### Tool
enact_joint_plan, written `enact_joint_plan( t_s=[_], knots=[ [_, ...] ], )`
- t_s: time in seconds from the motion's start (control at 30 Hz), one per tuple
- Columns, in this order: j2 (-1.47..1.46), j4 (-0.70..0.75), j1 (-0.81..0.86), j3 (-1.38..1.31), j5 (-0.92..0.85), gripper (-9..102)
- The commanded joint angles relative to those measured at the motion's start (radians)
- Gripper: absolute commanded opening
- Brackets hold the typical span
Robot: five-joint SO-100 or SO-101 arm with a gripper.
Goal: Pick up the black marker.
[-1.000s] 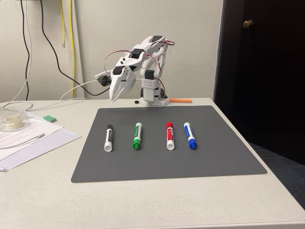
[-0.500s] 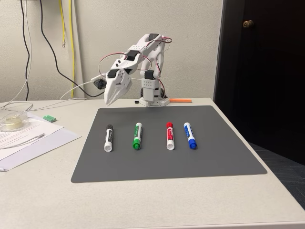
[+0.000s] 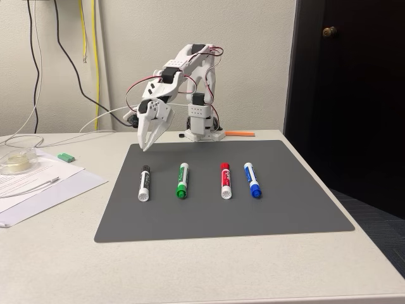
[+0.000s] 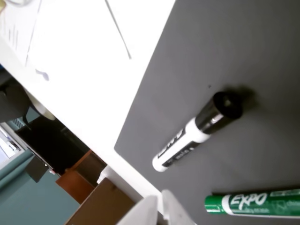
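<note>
The black marker (image 3: 144,183) lies on the grey mat (image 3: 285,209), leftmost in a row of markers, its black cap pointing away from the camera. In the wrist view the black marker (image 4: 197,131) lies diagonally on the mat (image 4: 243,56), cap to the upper right. My gripper (image 3: 147,149) hangs tips-down above the mat's far left part, behind the marker and not touching it. Its white fingertips (image 4: 147,210) show at the bottom edge of the wrist view, close together with nothing between them.
A green marker (image 3: 182,180), a red marker (image 3: 224,180) and a blue marker (image 3: 252,180) lie to the right of the black one. Papers (image 3: 38,183) and a tape roll (image 3: 15,161) sit left of the mat. The table's right edge drops off near the mat.
The arm has swung left and down; the gripper now points steeply down over the mat's far left corner, closer to the black marker. The markers have not moved.
</note>
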Motion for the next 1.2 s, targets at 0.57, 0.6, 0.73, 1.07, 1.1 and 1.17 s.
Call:
enact_joint_plan(
  t_s=[0.57,0.6,0.73,1.07,1.1,1.17],
  knots=[
    [-0.232,0.284,-0.049,-0.265,0.333,8],
    [-0.232,0.288,-0.052,-0.265,0.333,11],
    [-0.224,0.293,-0.061,-0.265,0.325,23],
    [-0.265,0.230,-0.063,-0.255,0.278,26],
    [-0.275,0.218,-0.063,-0.255,0.273,26],
    [-0.291,0.193,-0.074,-0.255,0.278,26]
  ],
)
